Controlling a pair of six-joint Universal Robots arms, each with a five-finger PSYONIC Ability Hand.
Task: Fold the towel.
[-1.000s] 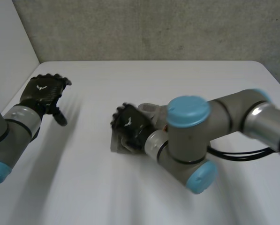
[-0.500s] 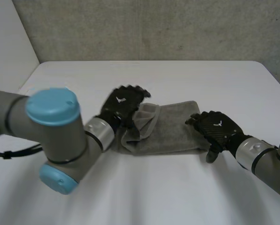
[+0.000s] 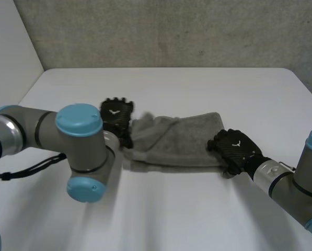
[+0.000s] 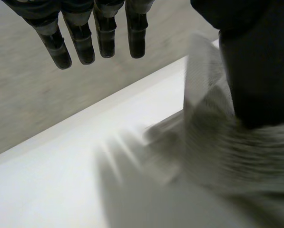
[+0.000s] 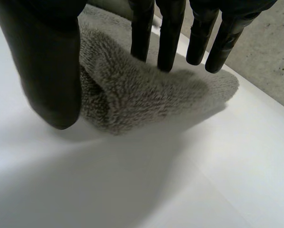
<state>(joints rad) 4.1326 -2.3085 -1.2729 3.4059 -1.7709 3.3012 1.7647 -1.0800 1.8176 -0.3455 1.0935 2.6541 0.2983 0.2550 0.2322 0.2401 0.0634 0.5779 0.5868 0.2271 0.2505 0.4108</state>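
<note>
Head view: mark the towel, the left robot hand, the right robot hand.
towel (image 3: 182,141), head view, middle of the cloth.
left robot hand (image 3: 116,112), head view, back of the hand.
right robot hand (image 3: 234,147), head view, back of the hand.

Both arms bent inward, left hand (image 3: 115,116) fingers straight, right hand (image 3: 234,149) fingers extended

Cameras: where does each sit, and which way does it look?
Head view: behind, between the arms, looking down at the table; both arms, left hand, right hand at towel ends.
Left wrist view: on that wrist, along its palm; straight fingers, thumb by towel.
Right wrist view: likewise; fingers touch towel.
All share the towel.
</note>
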